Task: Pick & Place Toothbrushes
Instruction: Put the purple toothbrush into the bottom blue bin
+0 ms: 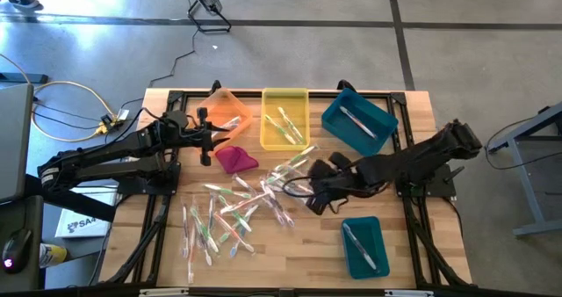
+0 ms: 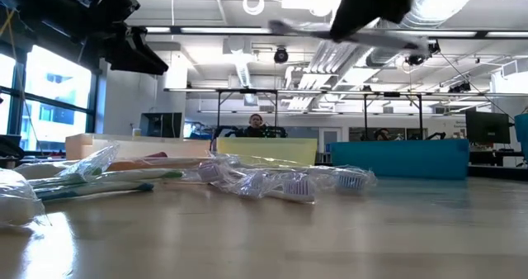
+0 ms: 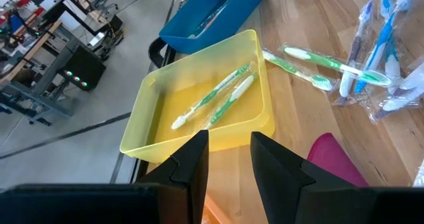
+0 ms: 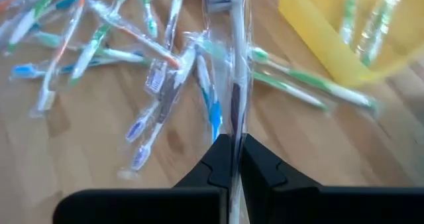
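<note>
Wooden counter [image 1: 299, 244] seen from above, with both arms reaching inward. The right pincer [image 4: 233, 159] is clamped on a wrapped toothbrush [image 4: 233, 65] with a grey-white head, held above the counter near the middle of the scatter; in the high view this pincer [image 1: 309, 196] sits just right of the loose pile. The toothbrushes [image 1: 233, 213], in clear wrappers with green, blue, pink and white handles, lie strewn across the centre and lower left of the counter, several overlapping. Two green ones rest inside the yellow bin [image 1: 268, 126], which stands at the far edge between the orange bin [image 1: 230, 104] and a tilted teal bin [image 1: 386, 121]; that teal bin holds one pale brush. A second teal bin [image 1: 373, 231] lies near the right front edge with another brush inside. A magenta cloth lump [image 1: 235, 160] sits just in front of the orange bin, beside the left pincer [image 1: 206, 139]. The left wrist view shows the left pincer [image 3: 228, 161] with its fingers parted and nothing between them, hanging above the front right part of the orange bin, the magenta cloth lump [image 3: 334, 161] just to one side. In the low view, wrapped brushes [image 2: 280, 182] lie in front of the yellow and teal bins, partly screening their lower walls, and a person [image 2: 255, 126] is seated in the room behind
</note>
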`<state>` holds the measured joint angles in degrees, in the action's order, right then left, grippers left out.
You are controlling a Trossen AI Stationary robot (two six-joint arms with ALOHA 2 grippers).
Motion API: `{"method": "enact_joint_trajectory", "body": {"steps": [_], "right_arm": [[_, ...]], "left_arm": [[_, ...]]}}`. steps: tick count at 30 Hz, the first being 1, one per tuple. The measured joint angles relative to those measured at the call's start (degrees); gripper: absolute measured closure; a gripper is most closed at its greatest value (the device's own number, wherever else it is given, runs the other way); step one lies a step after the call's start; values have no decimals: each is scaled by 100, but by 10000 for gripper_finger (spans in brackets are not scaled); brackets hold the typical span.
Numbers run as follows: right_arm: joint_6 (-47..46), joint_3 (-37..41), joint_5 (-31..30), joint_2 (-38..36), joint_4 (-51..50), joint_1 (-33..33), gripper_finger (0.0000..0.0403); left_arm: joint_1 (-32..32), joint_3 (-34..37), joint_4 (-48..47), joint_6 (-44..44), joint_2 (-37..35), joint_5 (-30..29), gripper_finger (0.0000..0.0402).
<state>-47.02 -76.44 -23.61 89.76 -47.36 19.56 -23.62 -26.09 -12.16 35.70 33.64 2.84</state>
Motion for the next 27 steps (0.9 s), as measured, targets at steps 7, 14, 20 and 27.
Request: {"method": "enact_joint_trajectory", "body": {"steps": [7, 14, 20, 27], "right_arm": [[-1608, 0, -407, -366, -1068, 583, 395], [-3004, 0, -484, -372, -1557, 1251, 395], [-4152, 0, -499, -368, -1830, 1706, 395], [-5006, 0, -503, -304, -2098, 2231, 395]], "left_arm": [[2, 0, 0, 0, -1, -50, 293], [0, 0, 0, 0, 1, -64, 293], [1, 0, 0, 0, -1, -65, 293], [1, 0, 0, 0, -1, -65, 293]]}}
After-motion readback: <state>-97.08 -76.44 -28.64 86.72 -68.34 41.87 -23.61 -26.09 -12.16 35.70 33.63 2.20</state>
